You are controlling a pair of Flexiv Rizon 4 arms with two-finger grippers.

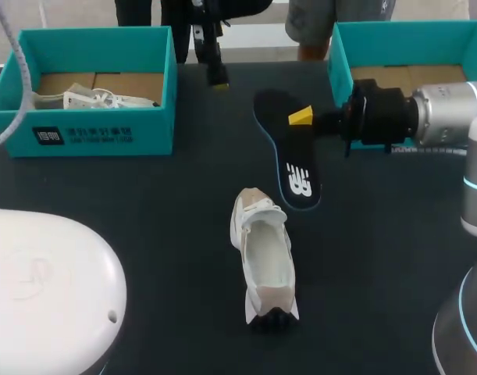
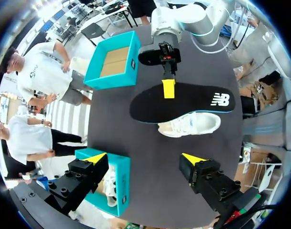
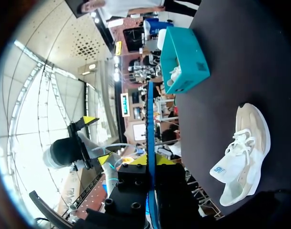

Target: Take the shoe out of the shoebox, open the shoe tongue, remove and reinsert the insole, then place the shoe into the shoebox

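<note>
In the head view, your right arm comes in level from the right edge. Your right gripper (image 1: 300, 117) is clamped on the far half of the insole (image 1: 297, 168), a flat black piece with a thin blue rim, at centre right. Just below it in the frame the shoe (image 1: 265, 258), white mesh with beige panels, lies on the dark matte table (image 1: 144, 195), apart from the insole, laced end toward it. A teal shoebox (image 1: 105, 129) at upper left holds another white shoe (image 1: 90, 99), and a second teal shoebox (image 1: 394, 31) sits at upper right. Your left gripper (image 1: 215, 70) hangs at top centre. In the left wrist view, that gripper (image 2: 144, 158) is spread wide with nothing between its fingers, and the insole and shoe are well ahead of it. In the right wrist view, the right gripper (image 3: 152, 161) pinches the insole, seen edge-on between both tips, with the shoe beside it on the table.
</note>
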